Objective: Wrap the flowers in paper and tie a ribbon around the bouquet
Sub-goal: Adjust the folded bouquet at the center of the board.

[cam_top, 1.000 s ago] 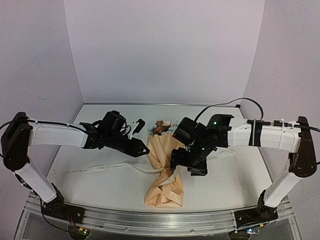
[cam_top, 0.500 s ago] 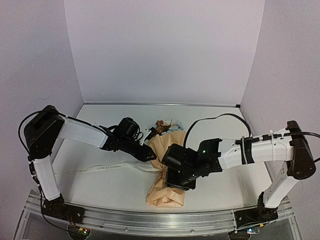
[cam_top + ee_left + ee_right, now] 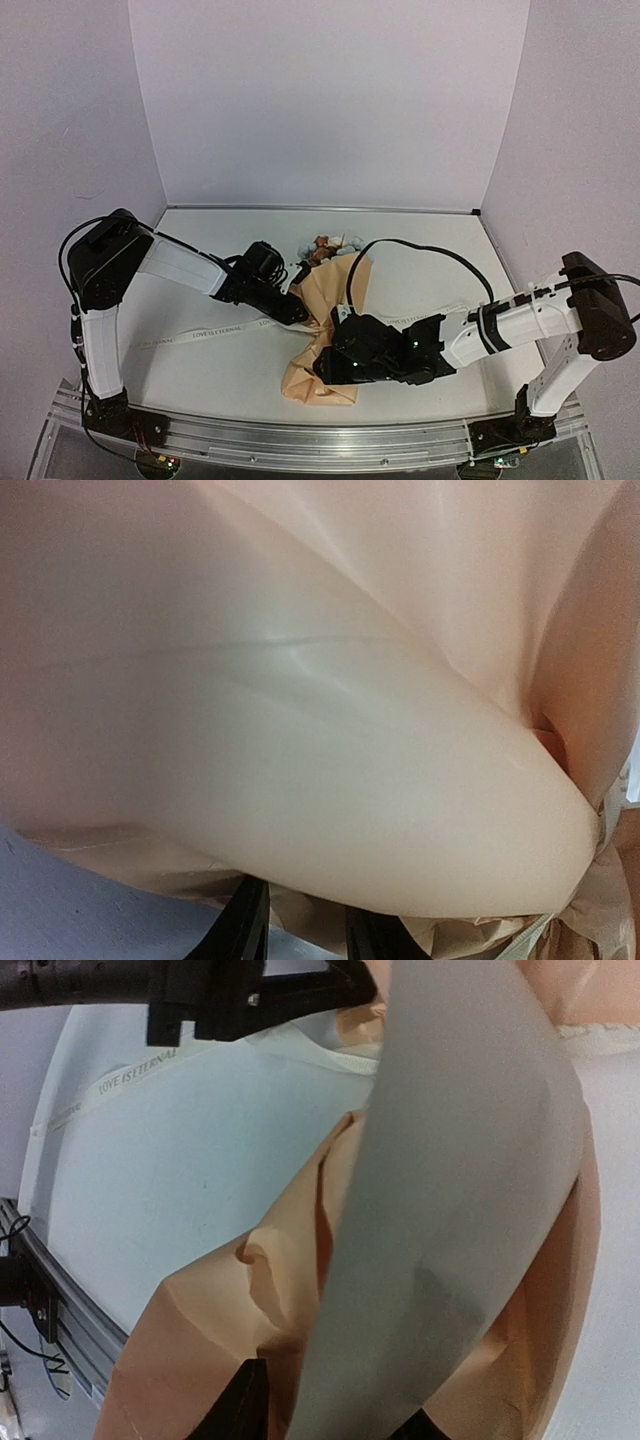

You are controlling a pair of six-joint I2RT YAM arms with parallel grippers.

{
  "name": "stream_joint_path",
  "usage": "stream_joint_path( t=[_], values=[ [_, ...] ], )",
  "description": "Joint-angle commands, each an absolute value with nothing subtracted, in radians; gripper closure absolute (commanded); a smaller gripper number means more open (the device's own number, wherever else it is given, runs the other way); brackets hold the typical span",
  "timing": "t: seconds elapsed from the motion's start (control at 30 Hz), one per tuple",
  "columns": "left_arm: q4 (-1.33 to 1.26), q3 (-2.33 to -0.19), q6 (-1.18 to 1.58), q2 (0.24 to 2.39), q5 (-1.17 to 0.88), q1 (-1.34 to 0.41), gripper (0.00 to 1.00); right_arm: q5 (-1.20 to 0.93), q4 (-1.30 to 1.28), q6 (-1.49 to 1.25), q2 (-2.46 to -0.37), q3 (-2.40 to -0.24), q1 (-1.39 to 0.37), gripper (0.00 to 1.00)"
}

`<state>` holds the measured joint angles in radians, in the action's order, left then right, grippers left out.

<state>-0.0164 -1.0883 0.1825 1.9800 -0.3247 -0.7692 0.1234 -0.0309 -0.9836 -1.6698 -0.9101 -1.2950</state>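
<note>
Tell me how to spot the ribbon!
Start at the white table and look on its left side. The ribbon is the long, thin, cream strip lying flat there, running toward the peach paper. Only it has tiny dark letters along it.

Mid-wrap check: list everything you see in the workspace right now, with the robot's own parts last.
paper: one sheet, peach-tan, loosely folded around the flowers at the table's centre, crumpled at its near end.
flowers: one small bunch, pale blue and rusty brown, poking out of the paper's far end.
ribbon: one, cream with dark lettering, lying flat from the table's left side to the paper.
table: one, white.
cable: one, black, looping above the table from the right arm.
left gripper: black, against the paper's left side.
right gripper: black, low at the paper's near end, a paper flap between its fingers.
</note>
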Motion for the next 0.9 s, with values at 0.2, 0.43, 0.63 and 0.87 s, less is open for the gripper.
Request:
stream_joint_path(
  t=[0.2, 0.43, 0.63, 0.87],
  values=[
    [0.101, -1.152, 0.155, 1.843, -0.260, -0.768, 0.64, 0.222, -0.201, -0.913, -1.427, -0.833, -1.309, 0.42],
    [0.174, -1.151, 0.152, 1.719, -0.188, -0.864, 0.58, 0.242, -0.321, -0.879, -1.374, -0.863, -1.268, 0.33],
    [0.206, -1.087, 0.199, 1.617, -0.176, -1.004, 0.66, 0.172, -0.363, -0.940, -1.385, -0.891, -1.195, 0.31],
    [0.179, -1.023, 0.250, 1.619, -0.221, -1.157, 0.72, 0.102, -0.361, -1.030, -1.448, -0.920, -1.162, 0.37]
  ],
)
